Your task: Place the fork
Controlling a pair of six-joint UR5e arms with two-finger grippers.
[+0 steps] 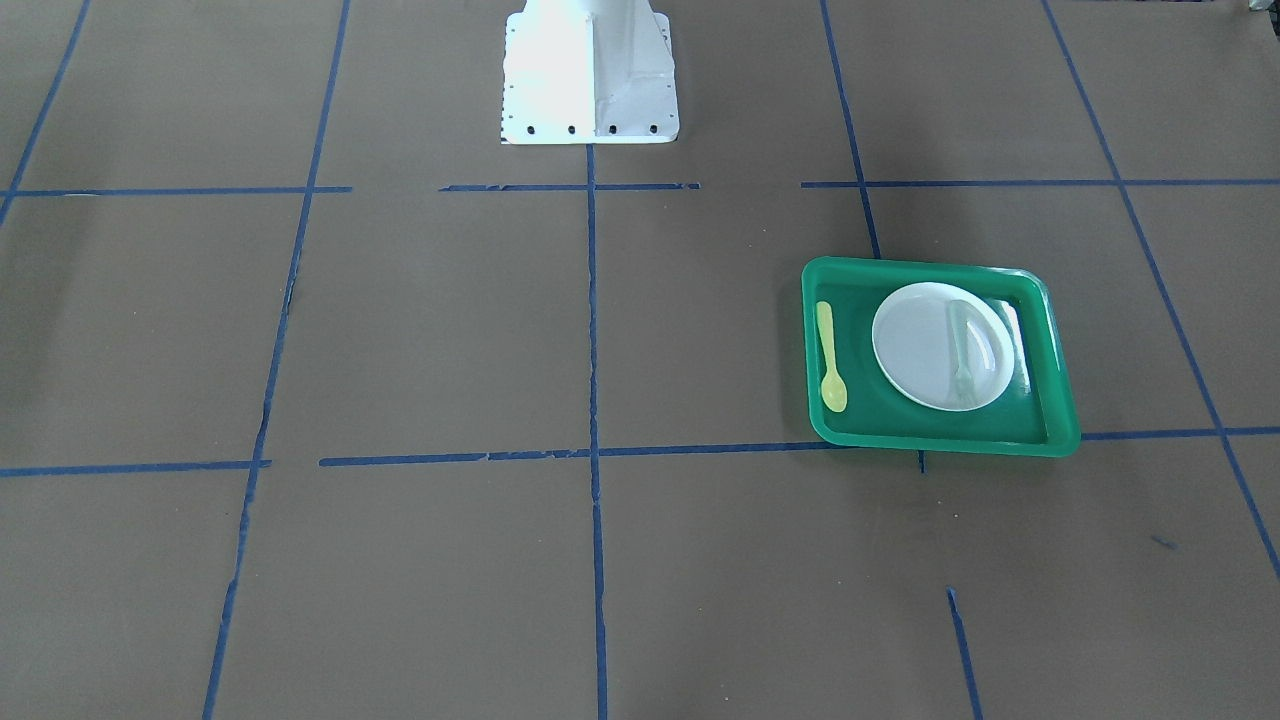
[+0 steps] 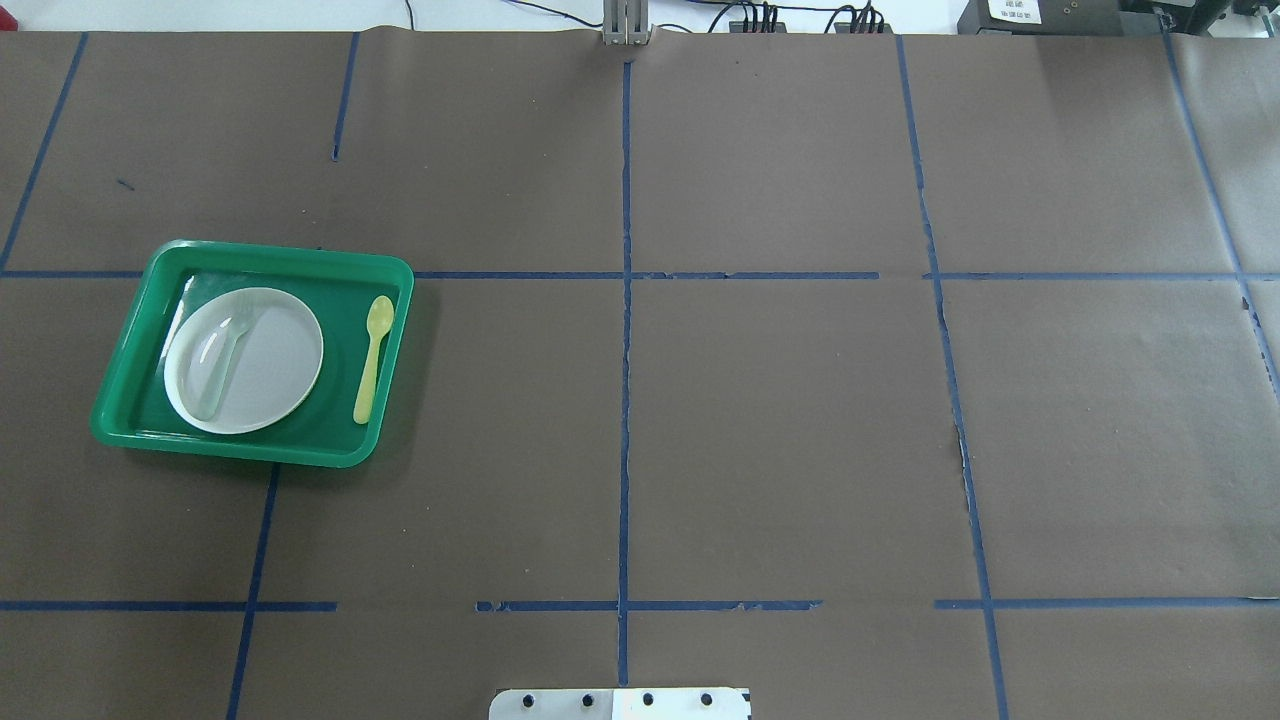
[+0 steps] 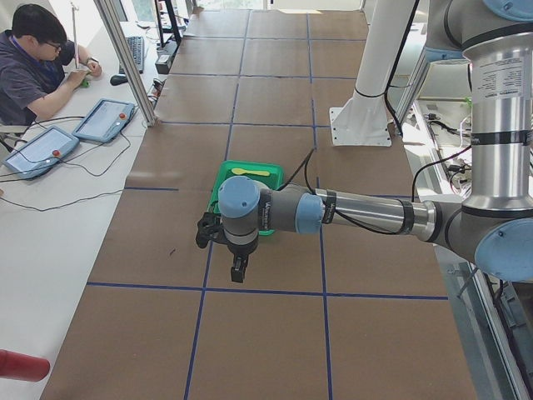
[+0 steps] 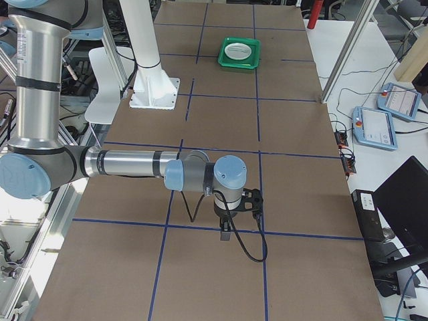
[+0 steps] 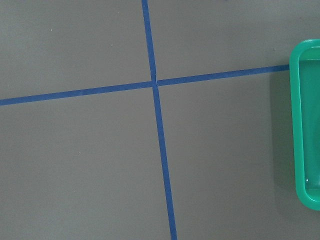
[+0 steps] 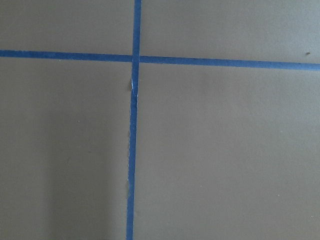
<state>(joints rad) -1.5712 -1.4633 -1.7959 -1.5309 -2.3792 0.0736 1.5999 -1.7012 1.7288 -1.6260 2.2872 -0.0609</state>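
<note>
The pale translucent fork lies on the white plate inside the green tray, near the plate's edge farthest from the spoon. It also shows in the overhead view. My left gripper hangs above the table, beside the tray and apart from it, and shows only in the left side view, so I cannot tell if it is open or shut. My right gripper hangs over the far end of the table from the tray and shows only in the right side view, so I cannot tell its state either.
A yellow spoon lies in the tray beside the plate. The tray's rim shows at the right edge of the left wrist view. Blue tape lines cross the brown table. The white robot base stands at the table's middle edge. An operator sits at a side desk.
</note>
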